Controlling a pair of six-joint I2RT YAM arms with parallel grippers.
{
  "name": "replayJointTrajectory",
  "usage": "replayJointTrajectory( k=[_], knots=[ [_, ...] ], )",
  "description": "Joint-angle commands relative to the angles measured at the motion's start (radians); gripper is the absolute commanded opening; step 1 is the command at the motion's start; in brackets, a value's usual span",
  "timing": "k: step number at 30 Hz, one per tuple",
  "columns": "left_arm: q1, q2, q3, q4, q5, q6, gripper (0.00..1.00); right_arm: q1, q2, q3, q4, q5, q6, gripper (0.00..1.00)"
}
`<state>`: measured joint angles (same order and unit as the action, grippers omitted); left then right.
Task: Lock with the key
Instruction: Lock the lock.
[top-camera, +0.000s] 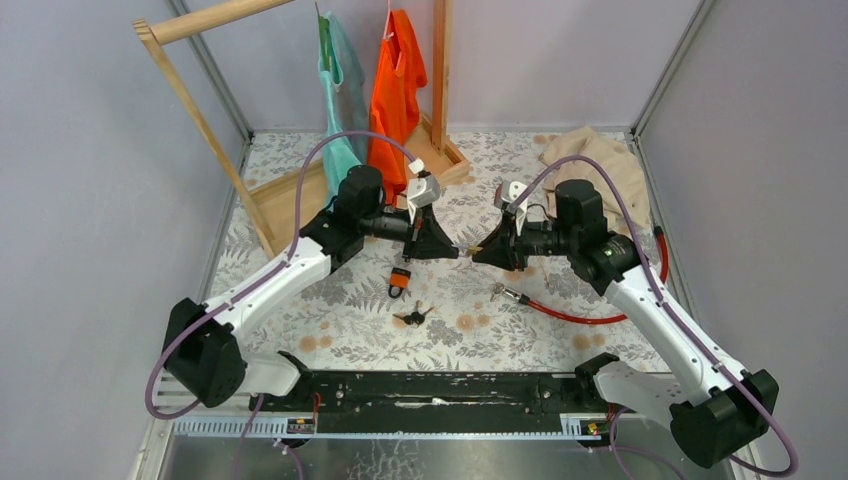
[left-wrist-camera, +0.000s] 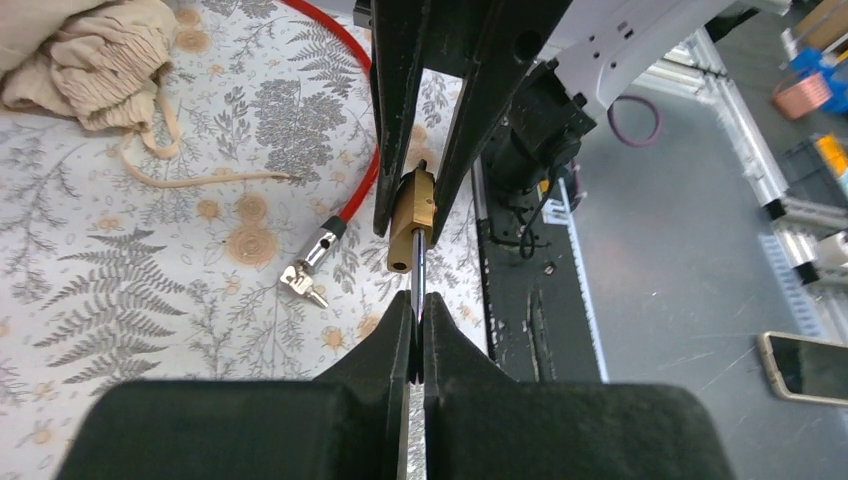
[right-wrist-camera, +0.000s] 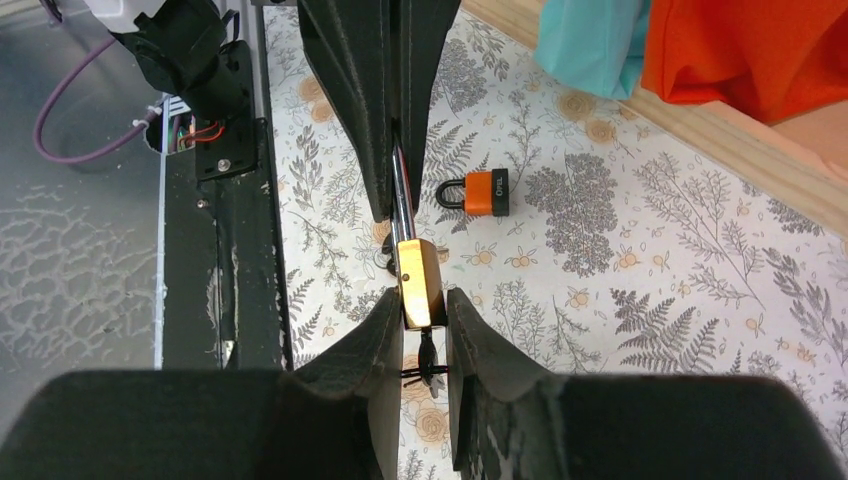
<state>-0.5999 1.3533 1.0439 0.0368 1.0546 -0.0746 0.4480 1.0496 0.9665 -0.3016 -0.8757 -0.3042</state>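
Brass block padlock (right-wrist-camera: 418, 285) sits in mid-air, above and right of the small orange padlock (right-wrist-camera: 480, 192) lying on the table. The right gripper (right-wrist-camera: 420, 308) pinches its body between narrowly parted fingers. The left gripper (left-wrist-camera: 418, 318) is clamped tight on the thin silver shaft (left-wrist-camera: 418, 280) sticking out of it. Black-headed keys (top-camera: 412, 317) lie just nearside of the orange padlock, and a red cable (top-camera: 580, 312) lies farther right.

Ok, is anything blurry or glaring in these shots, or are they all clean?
Top external: even light, soft shadows, nothing blurred. Left wrist: the left gripper near the lens looks dark and soft, the brass padlock sharp. Right wrist: sheen on the padlock's face, the right gripper out of focus.
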Motion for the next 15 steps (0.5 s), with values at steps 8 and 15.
replayJointTrajectory(
  k=[8, 15],
  knots=[
    [0.024, -0.079, 0.053, -0.21, 0.039, 0.241, 0.05, 0.005, -0.031, 0.004, 0.03, 0.049, -0.092, 0.0],
    [0.041, -0.072, 0.058, -0.227, 0.051, 0.246, 0.14, -0.011, -0.037, 0.007, 0.004, 0.022, -0.113, 0.0]
  ],
)
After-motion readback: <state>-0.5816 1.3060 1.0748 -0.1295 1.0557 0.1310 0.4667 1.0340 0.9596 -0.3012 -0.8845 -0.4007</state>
